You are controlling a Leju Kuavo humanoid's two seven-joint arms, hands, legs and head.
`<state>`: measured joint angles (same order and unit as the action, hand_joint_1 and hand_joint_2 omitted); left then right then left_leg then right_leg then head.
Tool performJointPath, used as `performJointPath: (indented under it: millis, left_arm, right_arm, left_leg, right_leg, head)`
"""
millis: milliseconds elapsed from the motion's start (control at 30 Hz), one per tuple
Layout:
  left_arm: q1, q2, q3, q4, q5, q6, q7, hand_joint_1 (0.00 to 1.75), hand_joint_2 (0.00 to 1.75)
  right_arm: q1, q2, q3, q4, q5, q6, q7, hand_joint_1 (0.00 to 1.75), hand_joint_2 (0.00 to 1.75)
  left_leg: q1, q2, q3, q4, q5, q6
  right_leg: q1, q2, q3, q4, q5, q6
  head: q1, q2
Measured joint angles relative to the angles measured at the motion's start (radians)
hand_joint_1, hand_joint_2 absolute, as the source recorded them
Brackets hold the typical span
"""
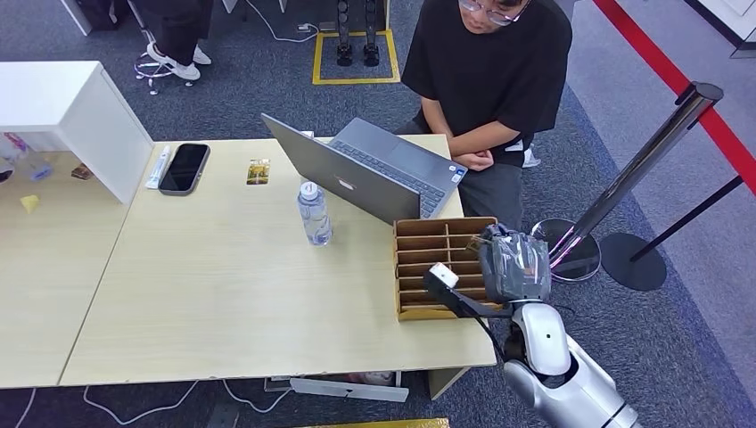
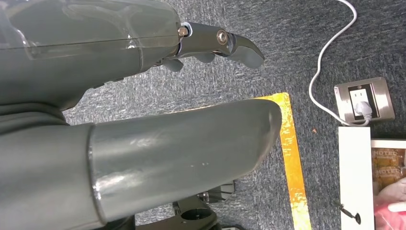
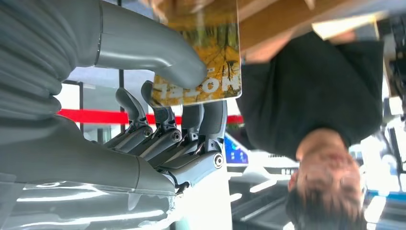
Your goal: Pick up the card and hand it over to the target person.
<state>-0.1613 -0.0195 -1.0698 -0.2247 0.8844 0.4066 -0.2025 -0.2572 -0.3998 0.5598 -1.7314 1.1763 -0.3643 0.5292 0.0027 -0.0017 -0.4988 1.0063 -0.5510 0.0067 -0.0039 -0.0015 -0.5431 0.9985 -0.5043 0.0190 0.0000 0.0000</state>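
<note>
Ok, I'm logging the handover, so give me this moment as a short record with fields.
right hand: pinches the card between thumb and fingers, above the organizer
card: yellow, printed HOTEL
left hand: holds nothing, hanging over carpet
person: seated across the table, hands clasped, not reaching
organizer: brown slotted tray at the table corner
handover: not yet done

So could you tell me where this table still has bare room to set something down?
The widest bare patch lies in front of the water bottle and left of the wooden organizer, down to the table front edge. The back edge is crowded: phone, a card, laptop. The right robot hand hovers over the organizer.
</note>
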Motion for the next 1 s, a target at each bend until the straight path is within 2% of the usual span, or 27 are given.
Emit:
performJointPath:
  millis: [600, 833, 1000]
  left_arm:
    - [0.004, 0.002, 0.004, 0.001, -0.002, 0.002, -0.003, 0.0, 0.0]
    - [-0.01, 0.0, -0.015, 0.0, -0.022, -0.004, 0.01, 0.0, 0.0]
    - [-0.022, -0.003, -0.028, -0.001, -0.037, -0.008, 0.023, 0.0, 0.0]
  right_arm:
    - [-0.002, -0.04, -0.069, -0.15, 0.026, 0.022, 0.029, 1.37, 1.75]
    - [-0.045, -0.055, -0.113, -0.047, -0.02, -0.008, 0.027, 1.31, 1.75]
    - [-0.084, -0.064, -0.099, 0.075, -0.002, -0.002, 0.011, 1.37, 1.75]
  left_leg:
    - [0.0, 0.0, 0.001, 0.0, 0.0, 0.0]
    - [0.0, 0.0, 0.001, -0.001, 0.001, 0.0]
    - [0.001, 0.001, 0.002, -0.002, 0.001, 0.0]
  right_leg:
    - [0.0, 0.0, 0.001, -0.001, 0.0, 0.0]
    - [0.0, 0.0, 0.002, -0.002, 0.001, 0.0]
    - [0.001, 0.001, 0.002, -0.003, 0.002, 0.0]
  head:
    - [0.0, 0.0]
    - [0.0, 0.0]
    - [0.0, 0.0]
